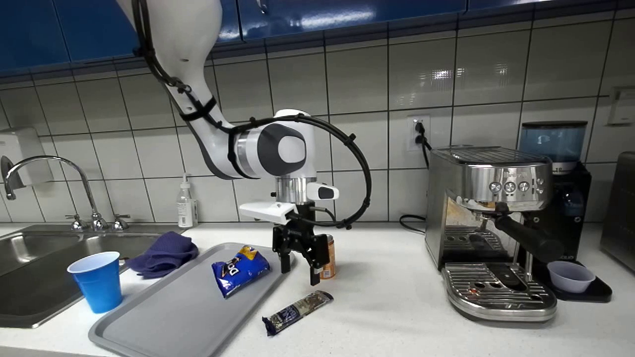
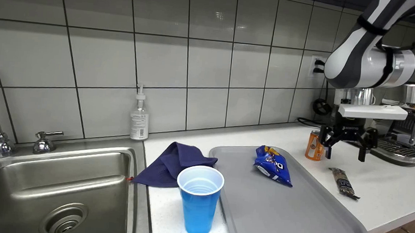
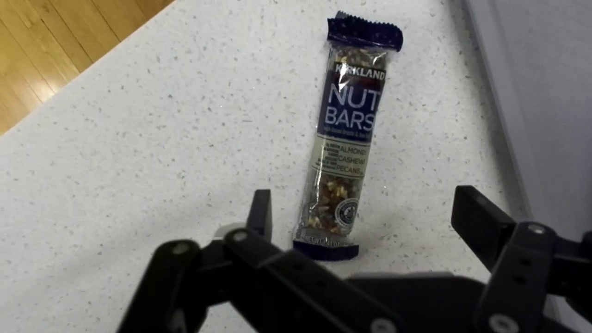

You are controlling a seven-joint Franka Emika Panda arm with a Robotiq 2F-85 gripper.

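Your claw [image 2: 345, 158] is hovering, jaws apart; the bar [image 3: 344, 138] is lying below it, beside the tray [image 2: 295, 212]; a can [image 2: 313, 148] is standing nearby; a bag [image 2: 273, 166] is resting on the tray; a white counter [image 1: 387, 307] is running along a tiled wall [image 2: 210, 62].

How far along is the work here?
Possibly done: the bag lies on the tray. In hand: nothing held; the gripper hangs open above the counter, near the bar. Probably left: picking up that bar, which lies ungripped on the counter beside the tray.
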